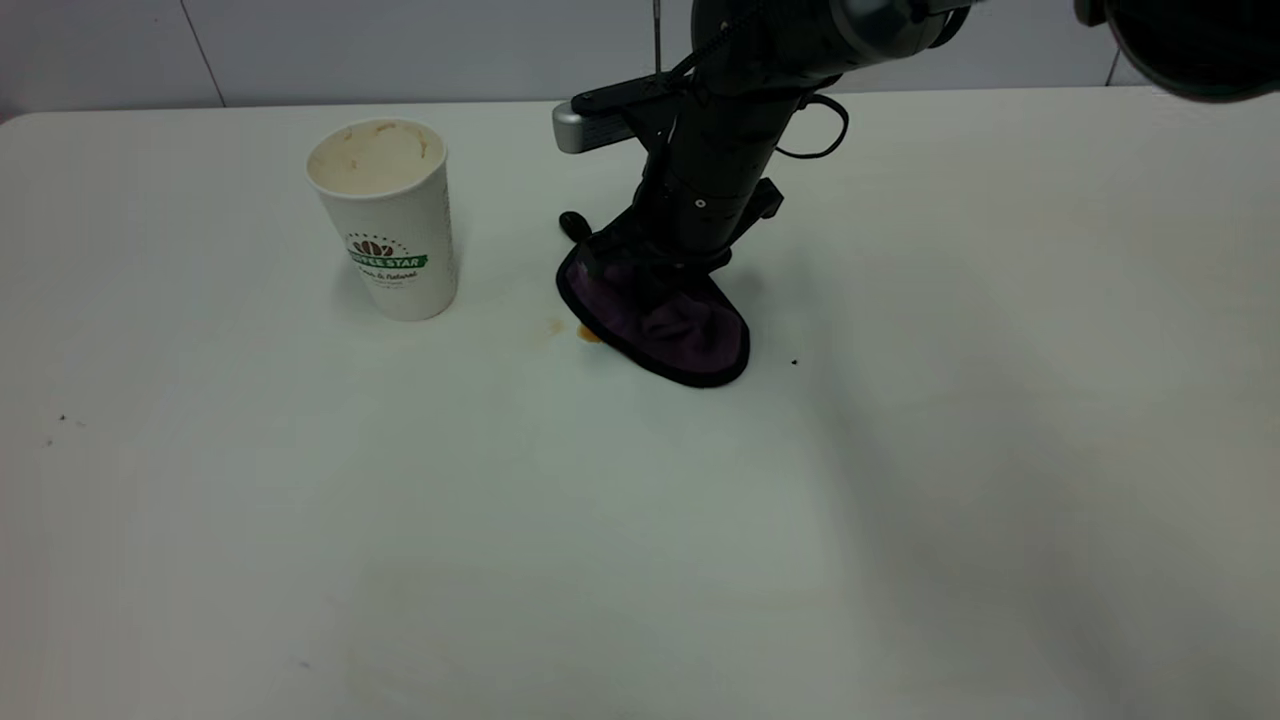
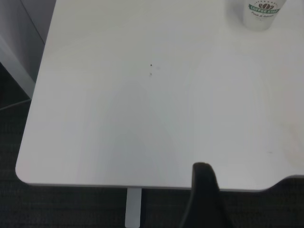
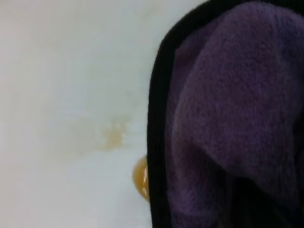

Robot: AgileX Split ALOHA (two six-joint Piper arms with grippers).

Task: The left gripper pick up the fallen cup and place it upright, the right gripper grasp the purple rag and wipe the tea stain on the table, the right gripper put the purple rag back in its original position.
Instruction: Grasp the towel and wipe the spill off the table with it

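On smooth white table (image 1: 300, 520), right gripper (image 1: 655, 262) seemingly clamps fuzzy teardrop purple rag (image 1: 670, 325) w/ edge touching amber tea stain (image 1: 589, 334)

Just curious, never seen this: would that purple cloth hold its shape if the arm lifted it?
Probably not. The purple rag already bunches into soft folds under the right gripper, so it would likely droop. Its fuzzy pile suggests it is light and grips rather than slides.

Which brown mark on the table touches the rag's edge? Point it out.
The glossy amber drop of the tea stain, lying against the purple rag's black edging. The paler smear sits apart, toward the cup.
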